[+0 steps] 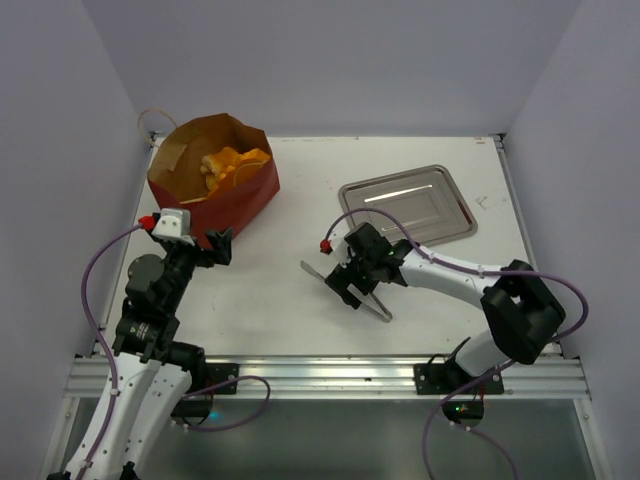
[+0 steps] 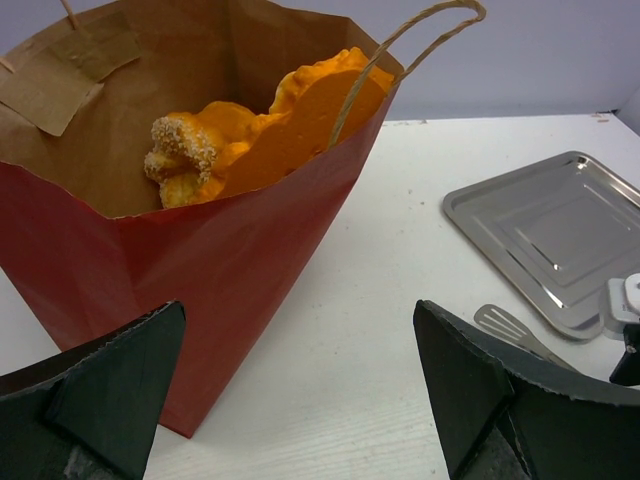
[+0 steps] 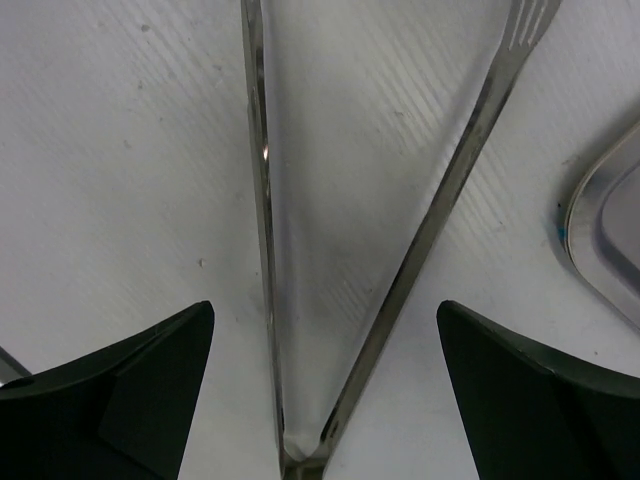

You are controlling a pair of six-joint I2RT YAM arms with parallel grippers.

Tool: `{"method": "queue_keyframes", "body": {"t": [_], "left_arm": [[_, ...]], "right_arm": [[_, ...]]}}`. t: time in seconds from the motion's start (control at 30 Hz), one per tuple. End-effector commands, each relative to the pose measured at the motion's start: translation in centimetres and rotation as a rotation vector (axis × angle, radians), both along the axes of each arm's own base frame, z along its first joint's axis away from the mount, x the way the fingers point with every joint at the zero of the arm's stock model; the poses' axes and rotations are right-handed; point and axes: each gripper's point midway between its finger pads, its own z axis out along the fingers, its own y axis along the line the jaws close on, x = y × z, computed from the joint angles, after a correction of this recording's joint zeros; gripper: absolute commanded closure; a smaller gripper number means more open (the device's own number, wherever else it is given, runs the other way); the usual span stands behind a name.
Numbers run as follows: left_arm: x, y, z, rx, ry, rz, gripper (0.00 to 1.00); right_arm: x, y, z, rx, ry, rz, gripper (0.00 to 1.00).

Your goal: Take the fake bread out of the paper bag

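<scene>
The fake bread sits inside the paper bag, which stands mouth-up at the far left of the worktop, directly ahead of the left gripper, jaws apart. The right gripper, well apart from the bag, straddles metal tongs with its jaws spread.

A robotics lab test cell, not a home: a bare white table is boxed in by plain pale walls. Two arms, left and right, are bolted to an aluminium rail, with purple cables looping loose. Props only: toy bread, bag, steel tray, tongs.
</scene>
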Motion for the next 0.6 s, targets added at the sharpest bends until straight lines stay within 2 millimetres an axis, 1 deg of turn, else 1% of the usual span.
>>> {"method": "queue_keyframes", "body": {"t": [0.0, 0.07, 0.13, 0.17, 0.27, 0.37, 0.4, 0.57], "left_arm": [[0.3, 0.3, 0.7, 0.02, -0.036, 0.011, 0.0], [0.3, 0.3, 0.7, 0.018, -0.035, 0.009, 0.0], [0.3, 0.2, 0.8, 0.019, -0.037, 0.003, 0.0], [0.3, 0.2, 0.8, 0.019, -0.039, 0.003, 0.0], [0.3, 0.2, 0.8, 0.02, -0.039, 0.003, 0.0], [0.2, 0.1, 0.9, 0.02, -0.042, 0.002, 0.0], [0.3, 0.1, 0.9, 0.018, -0.042, 0.0, 0.0], [0.2, 0.1, 0.9, 0.019, -0.044, 0.0, 0.0]], "right_arm": [[1.7, 1.8, 0.4, 0.028, -0.069, -0.041, 0.01], [1.8, 2.1, 0.4, 0.025, -0.08, -0.036, 0.01], [2.2, 1.8, -0.1, -0.012, -0.1, -0.045, 0.02], [2.3, 1.6, -0.9, -0.046, -0.092, -0.045, 0.02], [2.6, 1.5, -2.2, -0.092, -0.076, -0.042, 0.06], [2.6, 1.8, -3.0, -0.11, -0.062, -0.03, 0.13], [2.5, 1.6, -3.1, -0.118, -0.057, -0.024, 0.19], [1.7, 1.4, -3.2, -0.119, -0.033, 0.012, 0.37]]}}
